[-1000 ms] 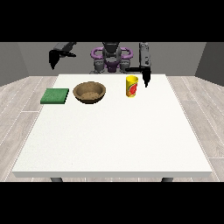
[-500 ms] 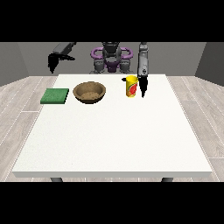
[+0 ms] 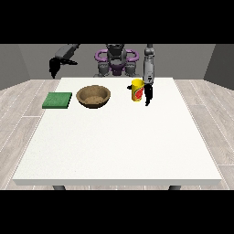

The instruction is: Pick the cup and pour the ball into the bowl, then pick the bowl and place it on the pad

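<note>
Hand at the view's right [image 3: 148, 94]: upper middle of the frame, a little right of centre, hanging fingers-down off a near-vertical grey forearm [image 3: 148, 68]. Its black shape reaches to the table just beside the cup. Whether the fingers are spread or curled cannot be told; nothing is seen held in it.

Cup [image 3: 137, 90]: yellow with a red mark, upright, immediately left of that hand in the frame. Hand and cup look just beside one another, perhaps touching; contact cannot be made out. The cup's long axis is vertical and roughly parallel to the forearm, so the closing move, by my reading, is a short sideways one toward frame left, not a reach. The ball is not visible; presumably inside the cup.

Bowl [image 3: 93, 96]: brown, open side up, further left along the same far band of the table, near the cup but clearly apart. Any pour would go leftward.

Pad [image 3: 57, 100]: green, flat, left again of the bowl, close to the table's left edge.

Hand at the view's left [image 3: 54, 67]: upper left, raised off the table beyond its far left corner, well apart from the cup, nearer the pad. Fingers unreadable; it carries nothing visible.

White table [image 3: 119, 146]. Judgement: the right-of-view hand is plainly the nearer one for the cup; the grasp is not yet confirmed.
</note>
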